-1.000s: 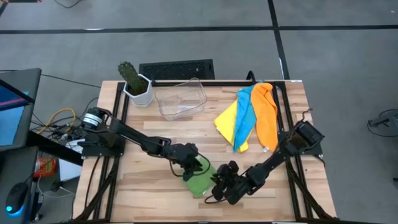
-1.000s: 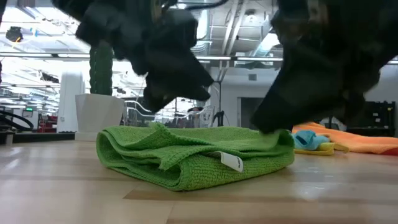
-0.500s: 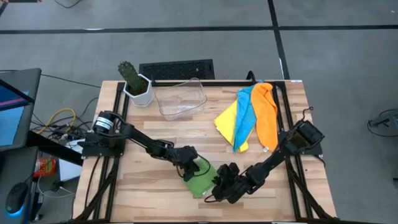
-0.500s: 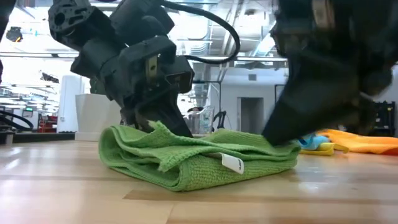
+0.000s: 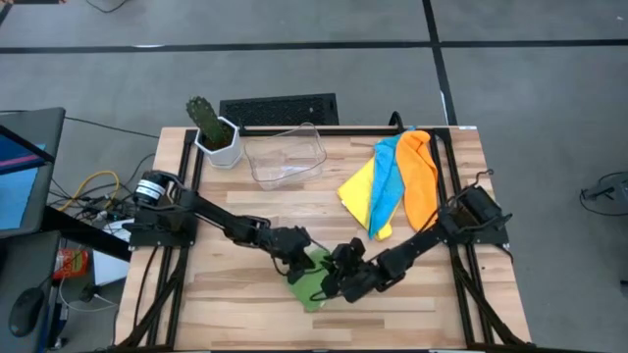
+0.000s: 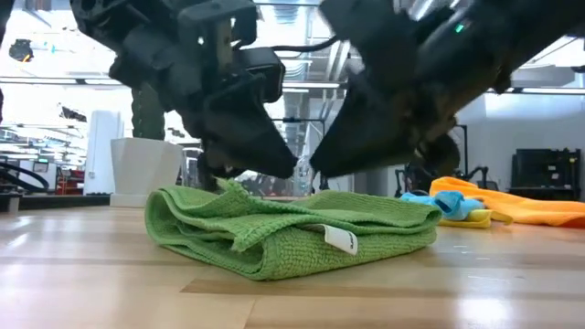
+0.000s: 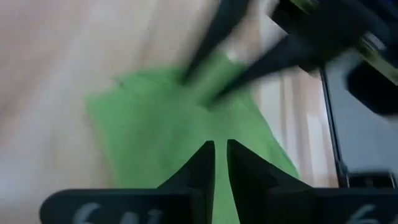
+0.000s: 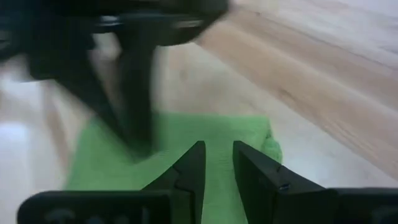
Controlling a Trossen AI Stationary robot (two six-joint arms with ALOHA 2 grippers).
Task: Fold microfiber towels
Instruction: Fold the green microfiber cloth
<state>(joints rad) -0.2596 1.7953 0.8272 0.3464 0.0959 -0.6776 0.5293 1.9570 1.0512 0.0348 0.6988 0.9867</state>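
A green microfiber towel [image 6: 292,233], folded into a thick pad, lies flat on the wooden table near its front edge; a white tag [image 6: 340,239] shows on its near side. My left gripper [image 6: 218,174] slants down above the towel, its fingers nearly together [image 7: 221,148]. My right gripper [image 6: 315,169] hangs just above the towel's middle, reaching in from the right with a narrow gap between its fingers [image 8: 217,152] and nothing in it. Yellow, light blue and orange towels [image 5: 397,186] lie overlapping at the far right. My left gripper has its fingertips [image 6: 219,179] in the air above the green towel, slanting down from the table's left. The tips show in the clear above the towel, with no cloth pinched between them. The towel stays flat on the table.
A clear plastic bin [image 5: 285,155] and a potted cactus [image 5: 213,132] stand at the table's far edge. Bare wood [image 5: 235,304] lies to the left of the green towel and in front of it. The two arms meet closely over the towel.
My right gripper has left the towel's right end and gone toward the table's left edge, to above the towel's middle; that end still lies flat on the table. My left gripper has come down closer to the towel, but is still above it.
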